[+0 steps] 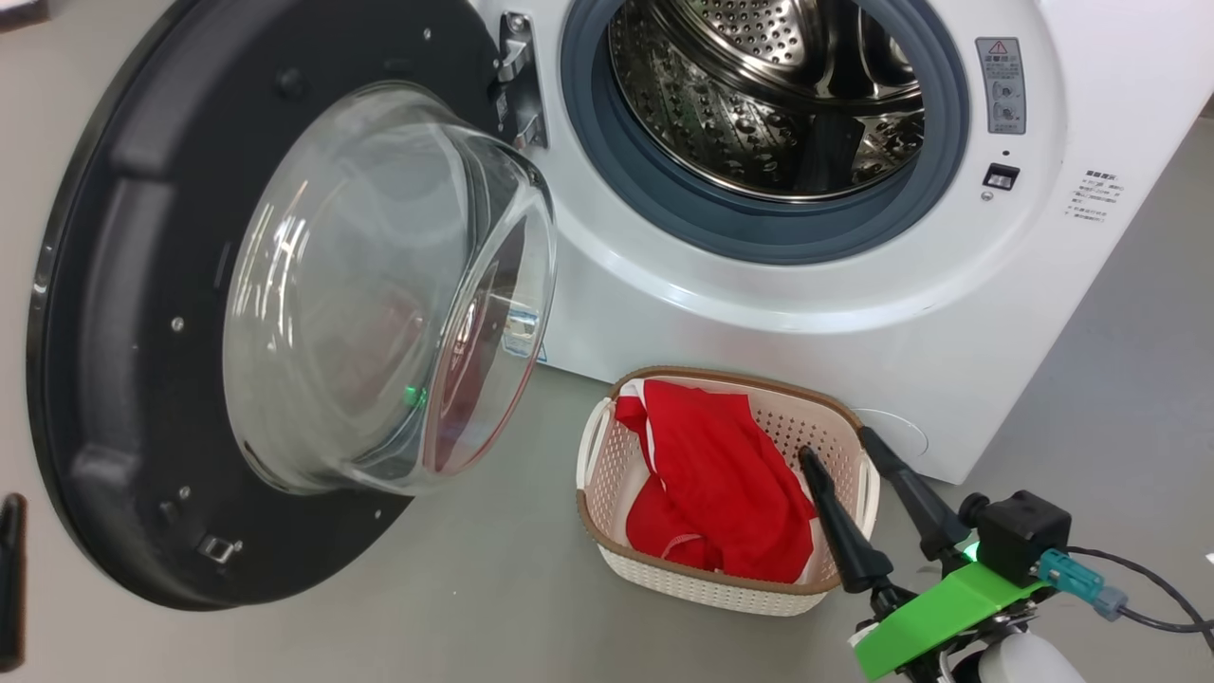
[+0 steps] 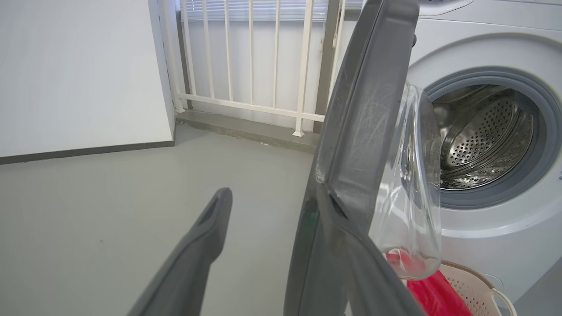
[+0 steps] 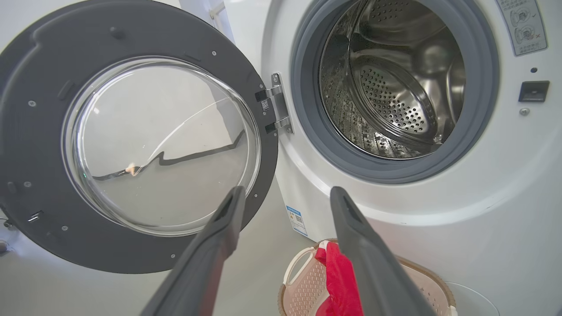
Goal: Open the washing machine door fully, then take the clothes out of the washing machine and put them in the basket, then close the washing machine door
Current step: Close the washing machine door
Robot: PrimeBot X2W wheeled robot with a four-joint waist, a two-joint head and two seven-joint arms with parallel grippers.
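clothes lie in the basket under the empty, wide-open right jaws, so shutting likely falls to the left jaws, also wide open and empty: the door stands edge-on, rim upright, just right of them.

We read no wording anywhere: all print is too small. On the washing machine front, a grey warning label carries a red triangle sign and two round pictograms. Further right stand several lines of small print. A blue label with a square code sits low on the front; a code sticker marks the door hinge.
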